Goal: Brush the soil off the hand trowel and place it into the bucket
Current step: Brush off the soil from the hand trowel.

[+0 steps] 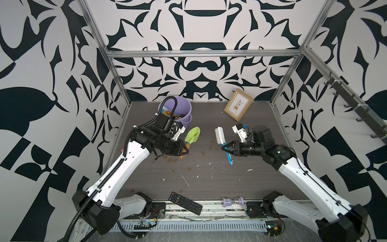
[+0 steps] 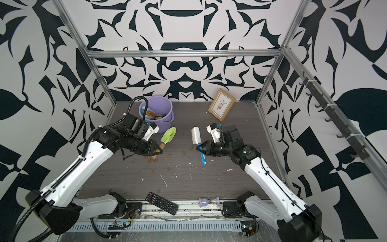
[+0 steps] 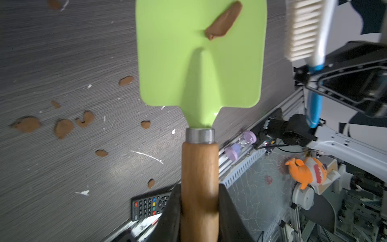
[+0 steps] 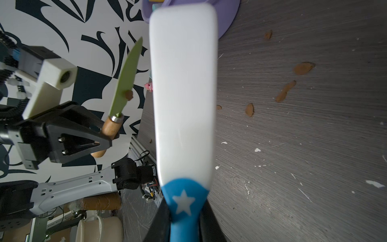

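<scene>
Left gripper (image 1: 184,151) pinches the hand trowel (image 1: 193,134) by its wooden handle, above the tabletop (image 1: 209,180) near the bucket (image 1: 187,117). Right gripper (image 1: 226,149) clamps the brush (image 1: 219,135) alongside, nearly parallel, bristles facing the blade's soil (image 3: 223,21) clump.

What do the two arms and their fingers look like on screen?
Both arms have white shell links and black joint housings. The left arm carries a ribbed black conduit; the right arm has a thin black cable and a small green mark on a black joint. The left gripper and right gripper share black triangular open-frame fingers and white camera blocks.
</scene>
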Robot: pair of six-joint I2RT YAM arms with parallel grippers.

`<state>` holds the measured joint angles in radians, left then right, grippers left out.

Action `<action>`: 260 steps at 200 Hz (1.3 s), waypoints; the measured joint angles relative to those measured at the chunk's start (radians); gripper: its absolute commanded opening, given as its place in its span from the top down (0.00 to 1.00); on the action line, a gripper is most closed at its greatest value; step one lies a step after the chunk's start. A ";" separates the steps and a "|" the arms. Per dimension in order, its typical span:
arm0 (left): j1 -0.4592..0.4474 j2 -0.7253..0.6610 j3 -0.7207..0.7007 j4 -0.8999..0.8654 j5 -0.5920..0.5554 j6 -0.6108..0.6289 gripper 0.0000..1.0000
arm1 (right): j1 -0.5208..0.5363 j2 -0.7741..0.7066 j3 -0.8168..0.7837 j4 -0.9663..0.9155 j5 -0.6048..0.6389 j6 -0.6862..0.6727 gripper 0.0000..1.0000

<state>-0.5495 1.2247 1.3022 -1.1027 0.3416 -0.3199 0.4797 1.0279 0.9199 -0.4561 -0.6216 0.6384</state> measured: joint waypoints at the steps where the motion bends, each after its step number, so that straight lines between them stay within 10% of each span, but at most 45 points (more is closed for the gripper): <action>1: -0.001 0.000 -0.001 -0.001 -0.003 0.001 1.00 | 0.002 0.002 0.002 -0.001 0.002 -0.001 1.00; 94: -0.016 -0.014 -0.089 -0.041 -0.216 0.042 1.00 | 0.305 0.280 0.185 -0.003 0.158 -0.060 1.00; 260: -0.350 0.138 -0.086 -0.111 -0.774 0.029 1.00 | 0.404 0.621 0.443 -0.257 0.256 -0.119 1.00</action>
<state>-0.8997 1.3632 1.2160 -1.2140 -0.4324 -0.2909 0.8837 1.6485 1.3628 -0.7128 -0.3653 0.5190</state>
